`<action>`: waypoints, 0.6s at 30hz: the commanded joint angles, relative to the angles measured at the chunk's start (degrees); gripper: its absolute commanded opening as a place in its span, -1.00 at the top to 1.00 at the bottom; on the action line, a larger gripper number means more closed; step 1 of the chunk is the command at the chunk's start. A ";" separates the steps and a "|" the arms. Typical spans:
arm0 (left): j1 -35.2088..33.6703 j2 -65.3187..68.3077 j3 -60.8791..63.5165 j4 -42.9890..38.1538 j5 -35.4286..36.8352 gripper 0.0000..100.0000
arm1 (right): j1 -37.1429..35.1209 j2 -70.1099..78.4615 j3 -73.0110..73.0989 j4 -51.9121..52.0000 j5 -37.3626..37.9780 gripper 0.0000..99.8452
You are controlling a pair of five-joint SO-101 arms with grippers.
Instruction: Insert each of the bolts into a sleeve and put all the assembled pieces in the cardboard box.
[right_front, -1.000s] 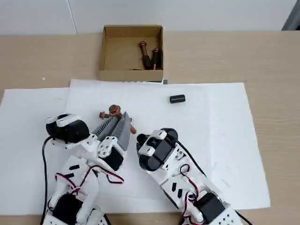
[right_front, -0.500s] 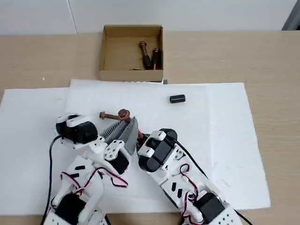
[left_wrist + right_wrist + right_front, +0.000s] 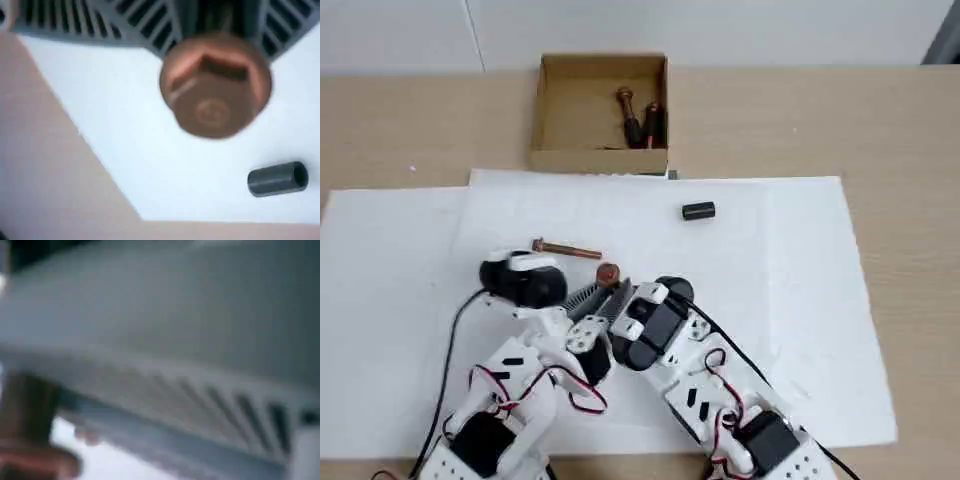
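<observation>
Light wood table [image 3: 890,120], matte, even lighting, no hard shadows. Overlapping white paper sheets [image 3: 800,300] cover most of the near half. Plain white wall [image 3: 720,30] behind, with a thin vertical seam. Grey edge [image 3: 947,38] at the far corner, can't tell what.

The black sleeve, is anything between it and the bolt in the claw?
No, nothing visible. Only bare white paper lies between the copper-coloured bolt in the left claw and the small black cylindrical sleeve. The loose second bolt lies off to the other side.

The bolt [image 3: 216,85] is coppery metal, the sleeve [image 3: 277,178] matt black, the sheet [image 3: 790,300] smooth paper.
</observation>
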 commanded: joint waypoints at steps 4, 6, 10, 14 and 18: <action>-0.70 -0.62 -0.31 0.53 0.53 0.96 | -0.57 -0.22 -2.02 -1.89 0.26 1.00; -1.67 -0.62 -0.48 0.70 0.53 0.85 | -0.57 -0.22 -2.02 -1.89 0.26 1.00; -1.85 -0.62 -0.75 0.70 -1.23 0.64 | -0.57 -0.22 -1.93 -1.80 0.26 1.00; -3.87 -0.35 -3.56 0.70 -4.66 0.63 | -0.57 -0.22 -1.85 -1.54 0.26 1.00; -6.77 -0.35 -6.29 0.70 -8.53 0.63 | -0.57 -0.22 -1.85 -1.36 0.26 1.00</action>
